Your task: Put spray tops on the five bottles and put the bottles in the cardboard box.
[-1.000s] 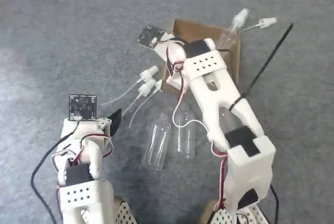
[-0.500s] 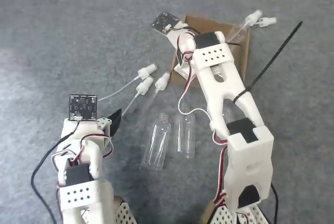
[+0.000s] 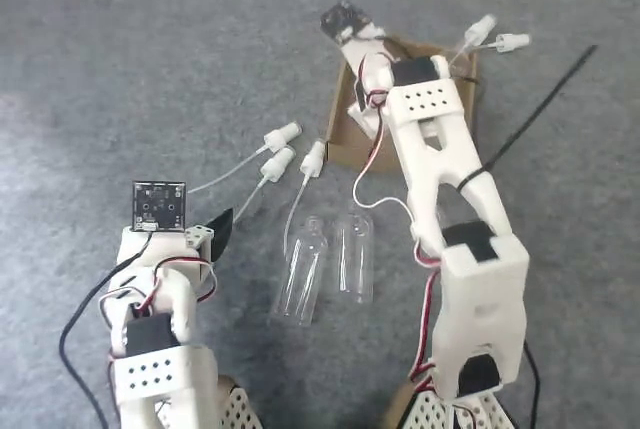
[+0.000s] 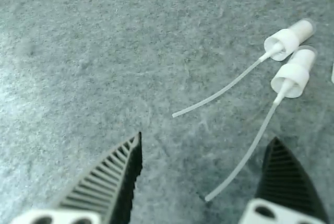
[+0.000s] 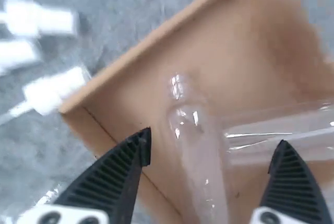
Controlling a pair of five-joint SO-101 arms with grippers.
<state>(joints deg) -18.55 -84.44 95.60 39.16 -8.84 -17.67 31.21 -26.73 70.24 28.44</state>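
Inside the cardboard box (image 5: pixel 237 51) a clear bottle (image 5: pixel 195 135) lies with its neck toward a corner, and a second bottle (image 5: pixel 279 127) lies across beside it. The right gripper (image 5: pixel 214 139) hangs just above them, its dark jaws spread wide to either side of the clear bottle and clamped on nothing. The right arm (image 3: pixel 440 169) is stretched out long from its base, reaching over the box with its wrist bent down into it.

On the grey carpet (image 3: pixel 120 79) near the box's left wall sit three spray tops (image 3: pixel 278 162), their thin tubes trailing. One more spray top lies just past the far side of the box, and another, fitted on a bottle in the box, sticks out over the edge. A bare bottle (image 3: pixel 303 269) and a neighbouring bottle (image 3: pixel 352 254) lie side by side between the two arms.

The left arm (image 3: pixel 160 349) is folded back close to its base. The left gripper (image 4: pixel 206 140) is low over the carpet, wide open and empty, short of the nearest spray tops.
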